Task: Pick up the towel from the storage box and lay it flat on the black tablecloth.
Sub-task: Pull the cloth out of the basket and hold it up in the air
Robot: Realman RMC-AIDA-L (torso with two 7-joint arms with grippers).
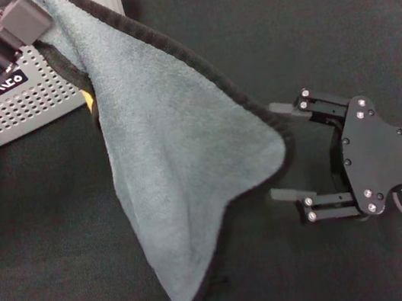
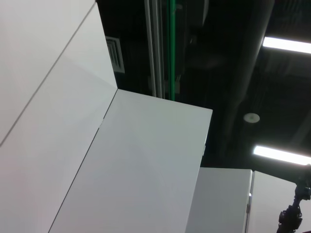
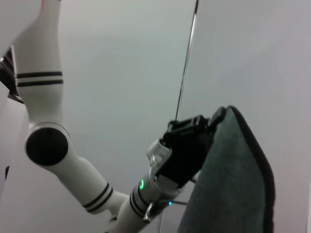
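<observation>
The grey-green towel (image 1: 178,154) with black edging hangs in the air from my left gripper (image 1: 38,27), which is shut on its top corner at the upper left of the head view. A sliver of its yellow-orange reverse shows near the box. The towel drapes down over the black tablecloth (image 1: 50,261), its lower tip near the front edge. My right gripper (image 1: 282,151) is open beside the towel's right corner, one finger on each side of it. The right wrist view shows the towel (image 3: 228,189) hanging from the left gripper (image 3: 209,128). The storage box (image 1: 23,103) stands at the far left.
A white wall band runs along the table's back edge. The left wrist view shows white panels and ceiling lights. Bare tablecloth lies to the right and front.
</observation>
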